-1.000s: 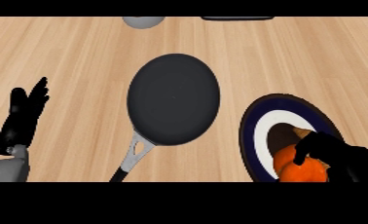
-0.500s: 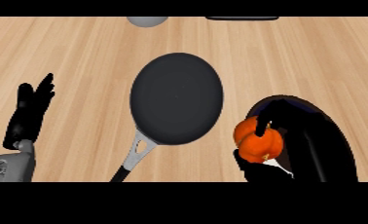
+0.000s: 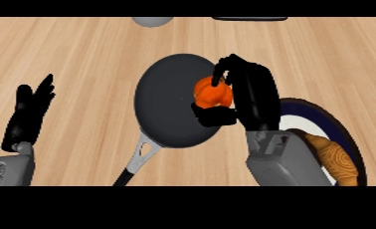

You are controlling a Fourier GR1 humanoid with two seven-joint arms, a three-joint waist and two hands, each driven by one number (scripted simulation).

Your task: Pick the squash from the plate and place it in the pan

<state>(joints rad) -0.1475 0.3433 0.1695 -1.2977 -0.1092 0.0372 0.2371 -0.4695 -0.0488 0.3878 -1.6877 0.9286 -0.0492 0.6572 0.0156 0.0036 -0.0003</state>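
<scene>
Wooden counter top seen from steeply above.
Light wood planks (image 3: 81, 54) run from near to far; a grey rounded object (image 3: 152, 21) and a dark flat object (image 3: 249, 18) lie at the far edge.

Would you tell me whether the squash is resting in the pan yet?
Not yet: the right hand is curled round the squash, holding it over the pan.

Squash (image 3: 212, 95): partly hidden by right hand (image 3: 249, 96) curled round it.
Plate (image 3: 334, 126) at 4 o'clock: largely covered by right forearm.
Brown item (image 3: 337, 161) on plate: identity unclear.
Grey object (image 3: 152, 21) and dark object (image 3: 249, 18) at 12 o'clock: cut by top edge.
Pan handle (image 3: 136, 161): end cut off at 6 o'clock.
</scene>
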